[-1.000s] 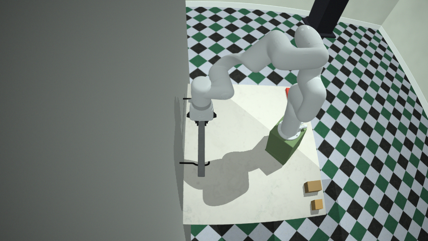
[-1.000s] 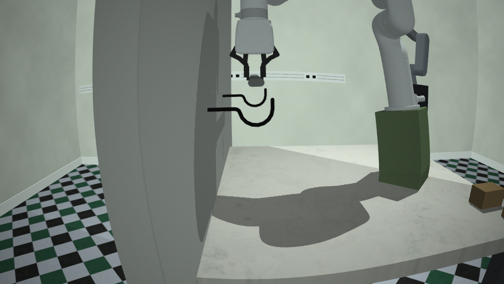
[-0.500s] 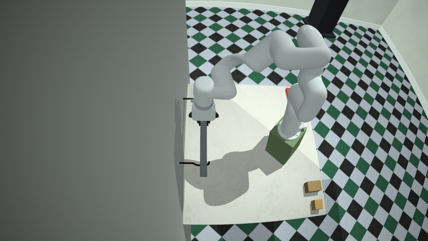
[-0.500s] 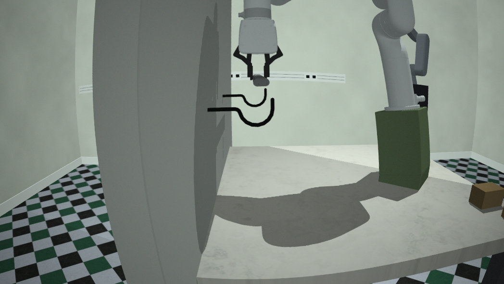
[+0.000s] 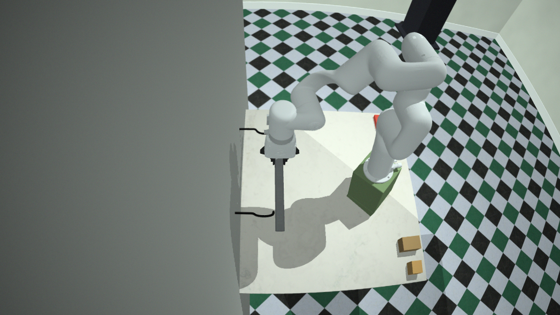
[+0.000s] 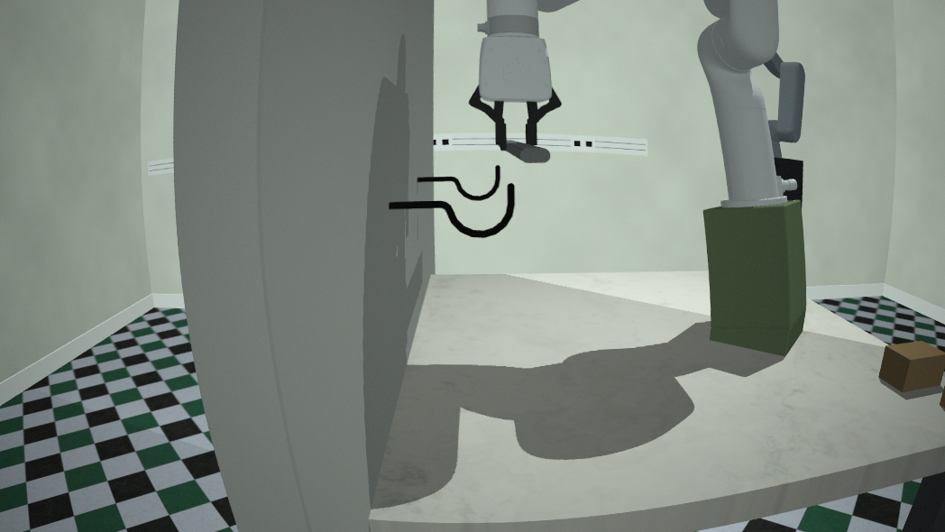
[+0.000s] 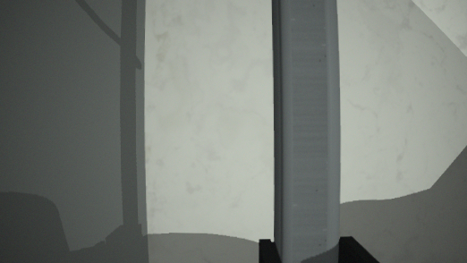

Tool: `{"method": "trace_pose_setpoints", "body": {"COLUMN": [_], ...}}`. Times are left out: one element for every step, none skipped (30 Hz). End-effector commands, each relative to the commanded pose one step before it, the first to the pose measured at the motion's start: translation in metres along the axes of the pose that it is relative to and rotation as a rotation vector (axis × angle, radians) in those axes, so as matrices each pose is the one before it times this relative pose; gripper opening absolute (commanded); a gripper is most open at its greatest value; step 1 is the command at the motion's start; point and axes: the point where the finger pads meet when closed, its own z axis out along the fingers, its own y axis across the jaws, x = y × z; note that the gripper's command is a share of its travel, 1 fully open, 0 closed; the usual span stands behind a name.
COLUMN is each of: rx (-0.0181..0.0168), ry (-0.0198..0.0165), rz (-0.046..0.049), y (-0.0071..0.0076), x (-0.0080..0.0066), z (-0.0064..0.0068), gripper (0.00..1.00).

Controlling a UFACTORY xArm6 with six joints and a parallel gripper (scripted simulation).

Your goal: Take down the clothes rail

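Note:
My gripper (image 5: 279, 159) points straight down and is shut on the grey clothes rail (image 5: 279, 195). The rail hangs level, high above the white counter (image 5: 333, 219), roughly parallel to the grey wall (image 5: 117, 156). It is above and just outside the tips of the two black wall hooks, the near hook (image 5: 254, 213) and the far hook (image 5: 253, 130). In the exterior view the rail's end (image 6: 528, 153) sits between the fingers (image 6: 516, 142), above both empty hooks (image 6: 482, 211). In the wrist view the rail (image 7: 306, 134) runs up the frame over the counter.
The arm's green pedestal (image 5: 372, 187) stands on the counter's right side. Two brown boxes (image 5: 409, 243) (image 5: 414, 267) lie near the front right corner. A small red thing (image 5: 376, 119) shows behind the arm. The counter's edges drop to a checkered floor.

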Motion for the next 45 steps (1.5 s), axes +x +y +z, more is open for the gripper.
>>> {"method": "trace_pose_setpoints", "body": {"rx": [0.00562,-0.00002,-0.00002,-0.00002,-0.00002,-0.00002,-0.00002,-0.00002,-0.00001,-0.00002,-0.00002,-0.00002,-0.00002,0.0,0.0,-0.00002,-0.00002,-0.00001,-0.00002,-0.00002,-0.00002,-0.00002,0.0,-0.00001,0.0,0.0,0.0,0.0,0.0,0.0,0.0,0.0,0.0,0.0,0.0,0.0,0.0,0.0,-0.0001,0.0001,-0.00001,-0.00001,-0.00001,-0.00001,-0.00001], "ry": [-0.0005,0.0,0.0,0.0,0.0,0.0,0.0,0.0,0.0,0.0,0.0,0.0,0.0,0.0,0.0,0.0,0.0,0.0,0.0,0.0,0.0,0.0,0.0,0.0,0.0,0.0,0.0,0.0,0.0,0.0,0.0,0.0,0.0,0.0,0.0,0.0,0.0,0.0,0.00001,-0.00001,0.0,0.0,0.0,0.0,0.0], "rz": [0.00035,0.0,0.0,0.0,0.0,0.0,0.0,0.0,0.0,0.0,0.0,0.0,0.0,0.0,0.0,0.0,0.0,0.0,0.0,0.0,0.0,0.0,0.0,0.0,0.0,0.0,0.0,0.0,0.0,0.0,0.0,0.0,0.0,0.0,0.0,0.0,0.0,0.0,0.00001,-0.00001,0.0,0.0,0.0,0.0,0.0], "y": [0.01186,0.00333,0.00333,0.00333,0.00333,0.00333,0.00333,0.00333,0.0034,0.00334,0.00334,0.00334,0.00334,0.0,0.0,0.00328,0.00333,0.0034,0.00334,0.00334,0.00334,0.00334,0.00002,-0.00006,0.00002,0.00001,0.00001,0.00001,0.00001,0.0,0.0,0.0,-0.00003,0.00001,0.00001,0.00001,0.0,0.0,-0.00007,0.00009,0.00001,0.00001,0.00001,0.00001,0.00001], "x": [-0.00024,-0.00006,-0.00006,-0.00006,-0.00006,-0.00006,-0.00006,-0.00006,-0.00005,-0.00006,-0.00006,-0.00006,-0.00006,0.0,0.0,-0.00007,-0.00006,-0.00005,-0.00006,-0.00006,-0.00006,-0.00006,0.0,-0.00001,0.0,0.0,0.0,0.0,0.0,0.0,0.0,0.0,0.0,0.0,0.0,0.0,0.0,0.0,0.0,0.0,0.0,0.0,0.0,0.0,0.0], "z": [-0.00218,0.0,0.0,0.0,0.0,0.0,0.0,0.0,-0.00006,0.0,0.0,0.0,0.0,0.0,0.0,0.00004,0.0,-0.00006,-0.00001,-0.00001,-0.00001,-0.00001,0.0,0.00006,-0.00002,-0.00001,-0.00001,-0.00001,0.0,0.0,0.0,0.0,0.00002,-0.00001,0.0,0.0,0.0,0.0,0.00005,0.00161,0.00166,0.00166,0.00166,0.00167,0.00167], "gripper": [0.0,0.0,0.0,0.0,0.0,0.0,0.0,0.0,0.0,0.0,0.0,0.0,0.0,0.0,0.0,0.0,0.0,0.0,0.0,0.0,0.0,0.0,0.0,0.0,0.0,0.0,0.0,0.0,0.0,0.0,0.0,0.0,0.0,0.0,0.0,0.0,0.0,0.0,0.0,0.0,0.0,0.0,0.0,0.0,0.0]}}
